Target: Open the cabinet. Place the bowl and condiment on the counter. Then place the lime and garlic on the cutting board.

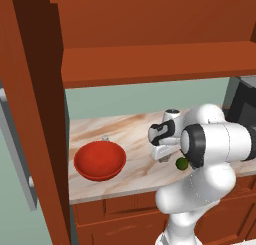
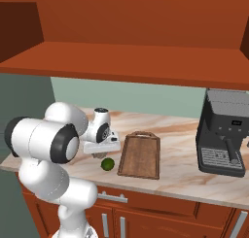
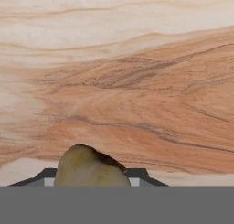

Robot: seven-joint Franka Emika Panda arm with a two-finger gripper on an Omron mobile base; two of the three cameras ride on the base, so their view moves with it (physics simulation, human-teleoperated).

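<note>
The red bowl [image 1: 100, 160] sits at centre left of the left base view on the counter [image 1: 130, 134], with nothing visible in it. The cabinet [image 2: 136, 47] shelf across the top stands open. At the bottom of the hand view, the gripper [image 3: 93, 179] clasps the garlic [image 3: 91, 168] between its 2 fingertips. In the right base view, the lime [image 2: 107, 164] lies just left of the cutting board [image 2: 141, 157], which carries nothing.

Arm bent over, elbow high, hand pointing down. Gripper [image 2: 98, 156] low, close over counter [image 2: 180, 171]. Jaws closed on garlic [image 3: 91, 168], small lump sits between finger tips.
</note>
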